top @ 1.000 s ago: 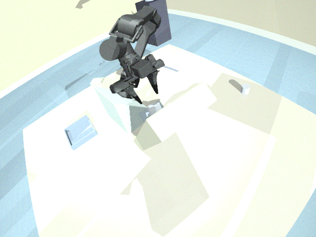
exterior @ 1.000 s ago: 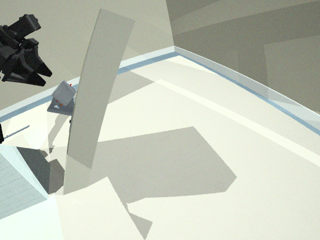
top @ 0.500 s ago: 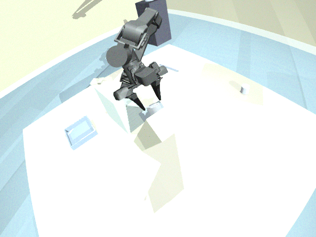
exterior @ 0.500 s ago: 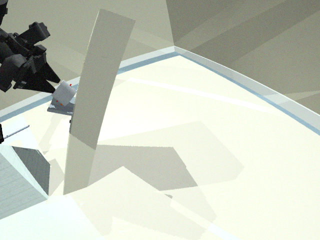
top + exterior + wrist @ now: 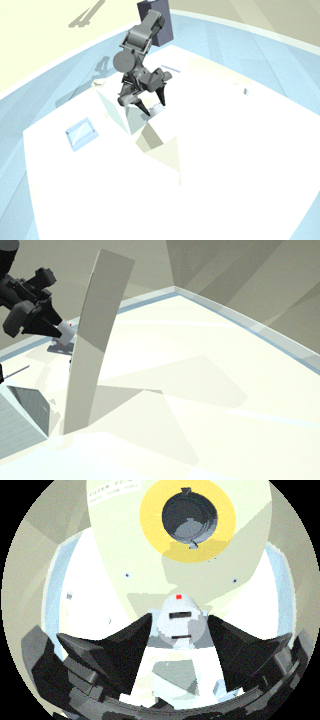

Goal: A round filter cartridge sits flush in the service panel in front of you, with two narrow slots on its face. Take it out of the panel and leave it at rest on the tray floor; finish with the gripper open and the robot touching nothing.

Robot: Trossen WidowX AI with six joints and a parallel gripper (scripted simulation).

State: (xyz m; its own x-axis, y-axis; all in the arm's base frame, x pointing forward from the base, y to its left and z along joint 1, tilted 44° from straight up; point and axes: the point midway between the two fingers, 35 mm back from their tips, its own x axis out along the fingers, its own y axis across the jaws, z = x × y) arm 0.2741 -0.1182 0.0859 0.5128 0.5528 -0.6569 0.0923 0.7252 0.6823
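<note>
The filter cartridge (image 5: 68,333) (image 5: 180,627), a grey cylinder with two dark slots and a red mark on its face, is out of the panel (image 5: 100,304) (image 5: 125,540). It rests tilted on a grey ledge (image 5: 55,348) below the panel's socket. The socket, inside a yellow ring (image 5: 152,520), is empty. My gripper (image 5: 156,110) (image 5: 61,328) (image 5: 180,618) is partly open, with a fingertip close on each side of the cartridge. Narrow gaps seem to show; contact is hard to tell. The light blue tray (image 5: 86,142) stands left in the top view, with nothing visible in it.
A pale green slanted block (image 5: 112,111) (image 5: 23,426) stands between the ledge and the tray. A thin rod (image 5: 170,68) (image 5: 16,371) lies behind the arm. A small white cylinder (image 5: 248,91) stands at the right in the top view.
</note>
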